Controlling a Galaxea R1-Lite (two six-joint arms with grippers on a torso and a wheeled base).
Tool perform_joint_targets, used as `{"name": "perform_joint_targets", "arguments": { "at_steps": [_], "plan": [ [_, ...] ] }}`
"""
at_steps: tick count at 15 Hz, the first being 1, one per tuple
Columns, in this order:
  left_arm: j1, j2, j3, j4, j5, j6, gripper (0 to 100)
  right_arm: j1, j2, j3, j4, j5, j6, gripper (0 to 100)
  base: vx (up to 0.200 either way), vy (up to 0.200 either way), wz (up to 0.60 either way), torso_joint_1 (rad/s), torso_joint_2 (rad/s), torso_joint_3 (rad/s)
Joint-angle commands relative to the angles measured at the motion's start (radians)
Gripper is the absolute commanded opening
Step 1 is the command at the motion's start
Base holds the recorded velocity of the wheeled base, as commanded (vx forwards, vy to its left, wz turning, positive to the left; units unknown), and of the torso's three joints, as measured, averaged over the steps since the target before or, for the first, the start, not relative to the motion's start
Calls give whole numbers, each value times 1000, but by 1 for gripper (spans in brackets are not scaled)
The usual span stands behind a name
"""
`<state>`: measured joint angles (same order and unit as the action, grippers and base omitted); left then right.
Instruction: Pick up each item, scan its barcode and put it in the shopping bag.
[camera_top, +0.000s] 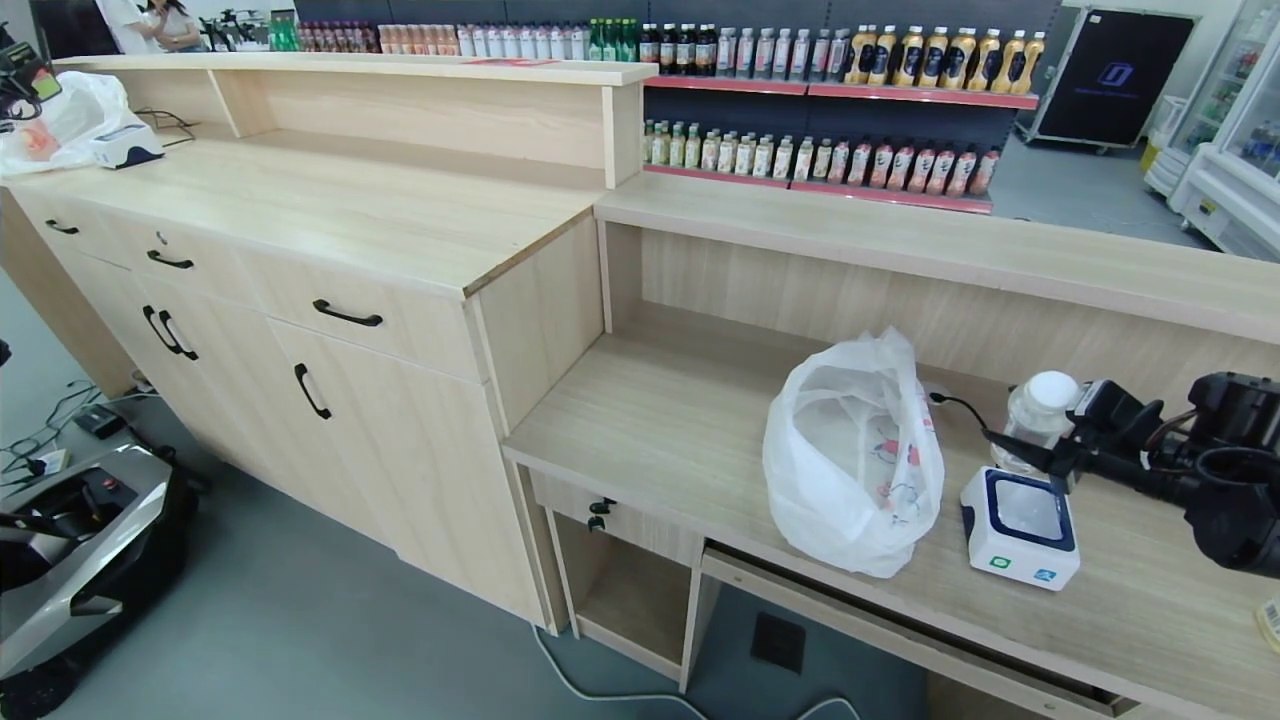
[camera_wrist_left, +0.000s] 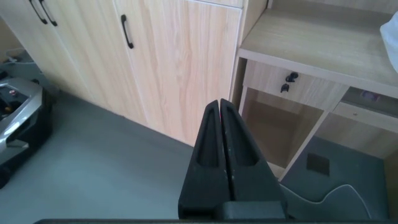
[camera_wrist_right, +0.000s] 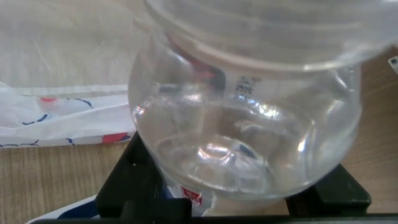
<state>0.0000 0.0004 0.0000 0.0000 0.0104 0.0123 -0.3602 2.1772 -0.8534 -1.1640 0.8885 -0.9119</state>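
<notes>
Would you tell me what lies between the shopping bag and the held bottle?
In the head view, a black cable crosses bare counter between shopping bag and bottle.

Clear white-capped bottle (camera_top: 1035, 410) upright just behind the scanner (camera_top: 1020, 525); white shopping bag (camera_top: 850, 460) stands crumpled beside it

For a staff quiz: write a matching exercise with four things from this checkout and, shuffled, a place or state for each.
Things:
1. bottle
2. bag
3. scanner
4. left gripper

Place or state:
A. shut, over the floor
B. white box with a blue rim
C. held in the right gripper
D. thin white plastic, on the counter

Pairs: 1-C, 2-D, 3-B, 4-A
</notes>
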Motion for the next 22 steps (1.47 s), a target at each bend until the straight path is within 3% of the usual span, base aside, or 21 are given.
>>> {"name": "perform_joint_targets", "arguments": {
  "at_steps": [1,22],
  "plan": [
    [0,0,0,0,0,0,0,9,-1,1,-2,3,-4,0,0,0,0,0,0,0],
    [0,0,0,0,0,0,0,18,-11,34,0,-49,-82,0,0,0,0,0,0,0]
  ]
}}
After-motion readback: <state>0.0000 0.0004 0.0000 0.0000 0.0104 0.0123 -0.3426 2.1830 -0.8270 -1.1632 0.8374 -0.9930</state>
